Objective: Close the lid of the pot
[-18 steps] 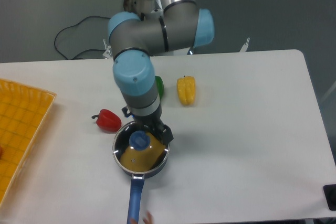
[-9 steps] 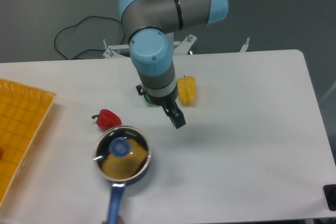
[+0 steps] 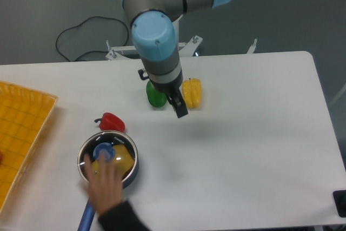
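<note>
The pot (image 3: 130,174) is a small black saucepan at the front left of the white table, with its blue handle (image 3: 86,219) pointing to the front edge. The glass pot lid (image 3: 108,158) with its blue knob (image 3: 102,152) lies flat on the pot, and a yellow thing shows through the glass. A person's hand (image 3: 105,186) rests on the pot's near side. My gripper (image 3: 180,107) hangs above the table to the pot's upper right, well apart from it. It holds nothing; one dark finger shows, so its opening is unclear.
A red pepper (image 3: 112,122) lies just behind the pot. A green pepper (image 3: 155,96) and a yellow pepper (image 3: 191,92) lie under the arm. A yellow basket (image 3: 21,128) stands at the left edge. A cable (image 3: 81,31) runs behind the table.
My gripper moved away from the lid knob and rose back and to the right. The pot with its lid slid to the front left, and a hand has come onto it.
</note>
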Tool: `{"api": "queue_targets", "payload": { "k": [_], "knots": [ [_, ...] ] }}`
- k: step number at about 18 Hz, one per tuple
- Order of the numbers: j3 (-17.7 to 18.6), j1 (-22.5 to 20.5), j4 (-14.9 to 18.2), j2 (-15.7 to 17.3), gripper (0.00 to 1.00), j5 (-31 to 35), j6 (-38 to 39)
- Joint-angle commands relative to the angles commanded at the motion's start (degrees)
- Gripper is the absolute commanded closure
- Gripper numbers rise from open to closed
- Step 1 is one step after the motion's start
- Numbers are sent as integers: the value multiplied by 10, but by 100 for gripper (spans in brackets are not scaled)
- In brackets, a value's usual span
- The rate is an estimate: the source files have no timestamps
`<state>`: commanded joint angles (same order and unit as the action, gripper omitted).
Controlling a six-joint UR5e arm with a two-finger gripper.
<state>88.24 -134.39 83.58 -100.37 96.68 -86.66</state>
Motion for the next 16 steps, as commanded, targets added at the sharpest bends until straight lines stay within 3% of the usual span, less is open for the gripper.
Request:
{"api": "queue_targets", "payload": {
  "k": [16],
  "knots": [
    [1, 1, 4, 11, 0, -8, 3]
  ]
}}
